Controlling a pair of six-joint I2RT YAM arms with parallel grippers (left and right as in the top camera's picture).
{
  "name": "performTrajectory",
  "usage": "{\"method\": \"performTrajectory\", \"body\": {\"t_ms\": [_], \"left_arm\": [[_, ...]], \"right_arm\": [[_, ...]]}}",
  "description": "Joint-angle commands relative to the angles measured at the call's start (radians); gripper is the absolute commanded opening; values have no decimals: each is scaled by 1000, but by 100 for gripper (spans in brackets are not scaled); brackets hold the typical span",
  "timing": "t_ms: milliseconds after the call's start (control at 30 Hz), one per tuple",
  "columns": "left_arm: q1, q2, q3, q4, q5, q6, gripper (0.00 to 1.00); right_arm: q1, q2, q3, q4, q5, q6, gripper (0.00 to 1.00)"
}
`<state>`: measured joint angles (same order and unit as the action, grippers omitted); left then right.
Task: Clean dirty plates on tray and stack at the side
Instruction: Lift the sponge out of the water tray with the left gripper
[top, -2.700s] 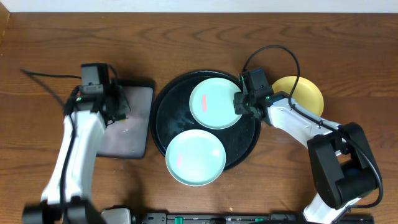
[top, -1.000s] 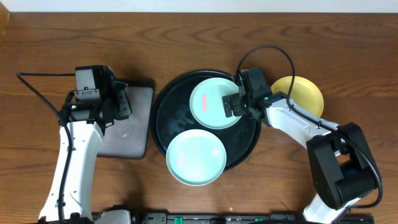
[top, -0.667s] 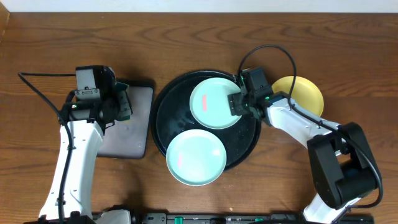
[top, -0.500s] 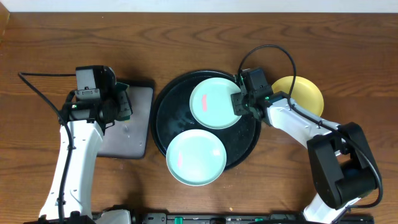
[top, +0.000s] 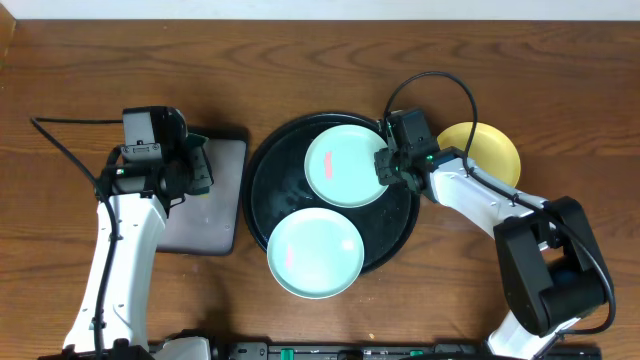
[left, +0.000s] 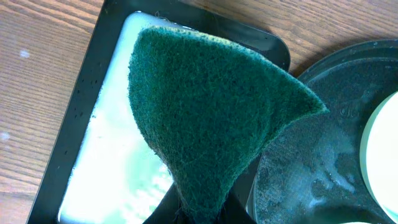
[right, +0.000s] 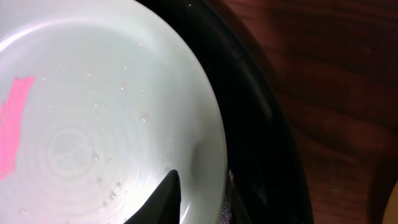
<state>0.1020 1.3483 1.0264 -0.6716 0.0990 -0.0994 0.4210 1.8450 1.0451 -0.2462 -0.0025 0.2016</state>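
Left gripper (left: 198, 214) clamped tight on a green sponge (left: 211, 118), at 9 o'clock from the tray (top: 258, 175); right gripper (top: 383, 167) straddles the upper plate (top: 340, 165) at its 3 o'clock rim, jaws nearly closed; lower plate (top: 314, 253) overhangs the tray at 6; yellow plate (top: 492, 150) on the table (top: 300, 60), at 3.

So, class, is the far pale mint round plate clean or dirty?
Dirty: the far pale mint round plate shows a pink smear.
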Motion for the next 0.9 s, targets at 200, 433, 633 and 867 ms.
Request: {"method": "performTrajectory", "body": {"t_ms": [200, 433, 633, 867], "left_arm": [[-2, 4, -9, 9, 2, 16, 7], [-2, 4, -9, 23, 2, 16, 7], [-2, 4, -9, 27, 3, 16, 7], [-2, 4, -9, 52, 2, 16, 8]], "right_arm": [[-1, 8, -13, -6, 5, 31, 18], [3, 8, -13, -5, -50, 67, 6], [3, 8, -13, -3, -47, 67, 28], [4, 18, -13, 1, -47, 67, 20]]}}
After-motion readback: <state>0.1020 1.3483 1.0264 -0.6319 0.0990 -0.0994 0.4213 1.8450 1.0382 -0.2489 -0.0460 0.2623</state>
